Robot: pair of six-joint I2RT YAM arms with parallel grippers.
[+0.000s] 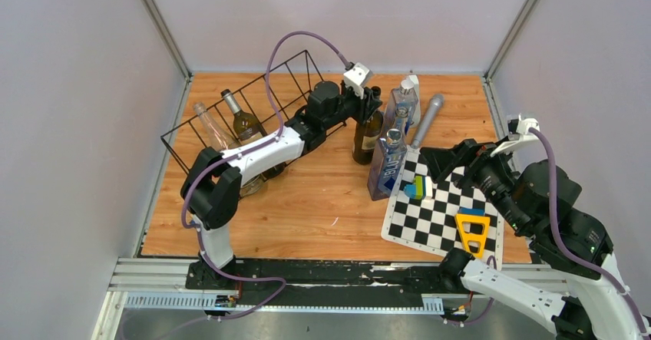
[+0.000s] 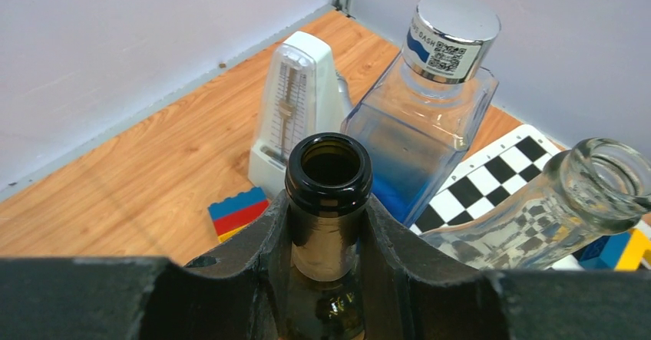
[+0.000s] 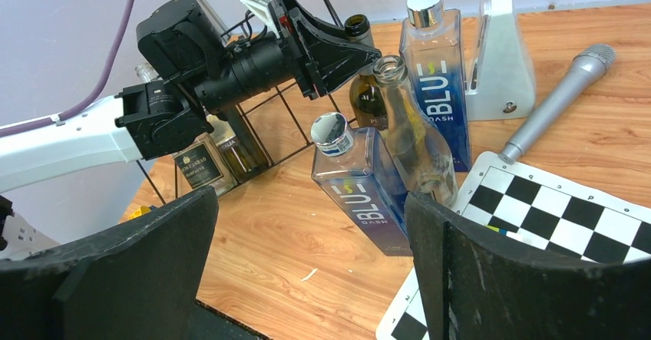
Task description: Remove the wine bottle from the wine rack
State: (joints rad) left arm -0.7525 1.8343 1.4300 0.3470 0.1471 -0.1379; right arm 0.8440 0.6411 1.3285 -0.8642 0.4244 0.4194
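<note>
A dark brown wine bottle (image 1: 366, 136) stands upright just right of the wine rack (image 1: 230, 113), outside its black wire frame. My left gripper (image 1: 370, 103) is shut on the bottle's neck. In the left wrist view the fingers (image 2: 265, 240) press on both sides of the neck below the open mouth of the wine bottle (image 2: 328, 163). The right wrist view shows the same bottle (image 3: 367, 98) held by the left gripper (image 3: 338, 44) beside the rack (image 3: 257, 129); its base is hidden. My right gripper (image 3: 307, 263) hangs open over the checkerboard, nothing between its fingers.
Two more bottles (image 1: 244, 123) lie in the rack. Two blue square bottles (image 1: 386, 165), a clear glass bottle (image 3: 411, 136), a white metronome (image 2: 295, 110) and a silver microphone (image 1: 427, 119) crowd round the held bottle. A checkerboard (image 1: 437, 217) carries coloured blocks (image 1: 417, 188).
</note>
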